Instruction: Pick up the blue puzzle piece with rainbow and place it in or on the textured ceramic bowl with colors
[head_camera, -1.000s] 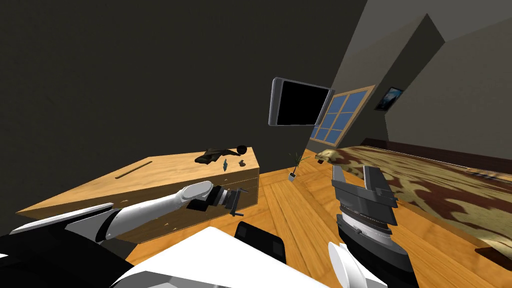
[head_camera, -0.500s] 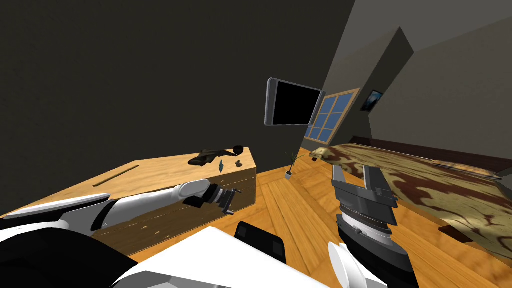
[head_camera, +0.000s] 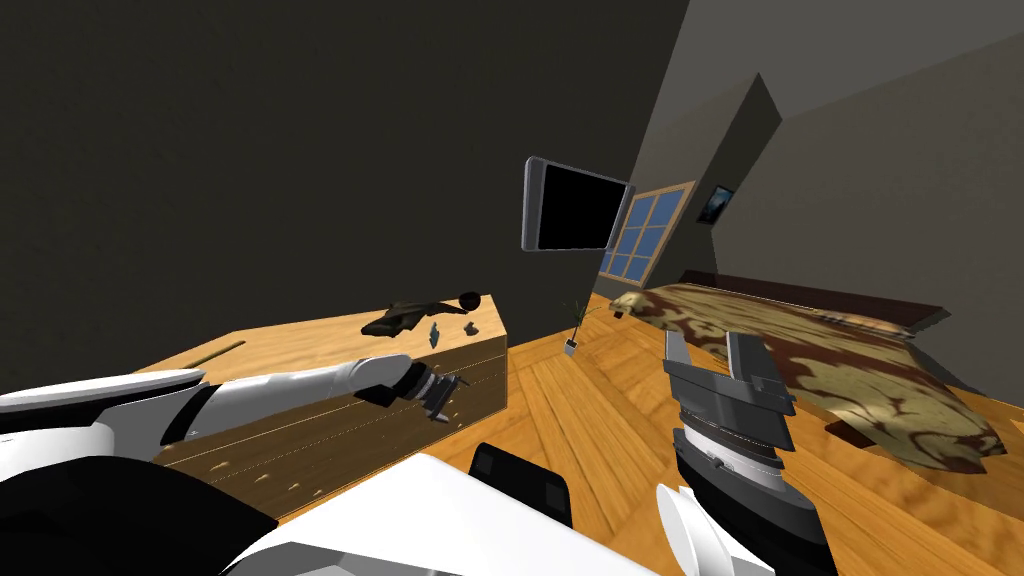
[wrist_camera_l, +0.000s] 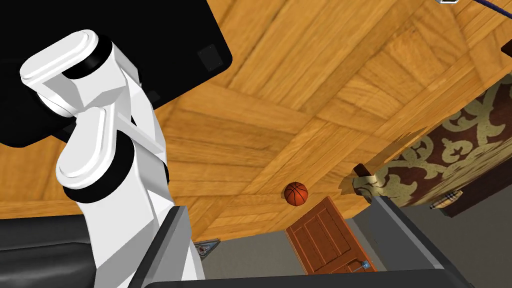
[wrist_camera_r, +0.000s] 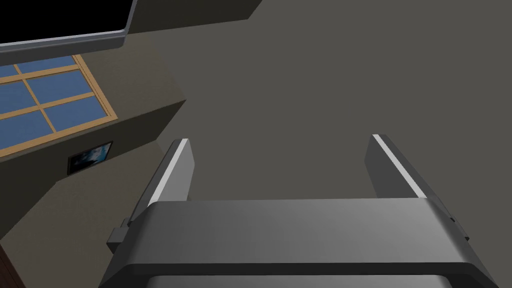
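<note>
Long wooden bench at the left, on a wood floor with a patterned bed at the right. Right gripper upright at the near right, blades wide apart, clamped on nothing. Left gripper low before the bench's near front, fingers likewise spread and empty. On the bench's far right end: a dark flat heap, a dark round thing, and just nearer, the small blue puzzle piece on edge, apart from both grippers.

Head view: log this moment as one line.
left end effector: open, before wooden dresser front | right end effector: open, raised | small blue piece: on dresser top, untouched
</note>
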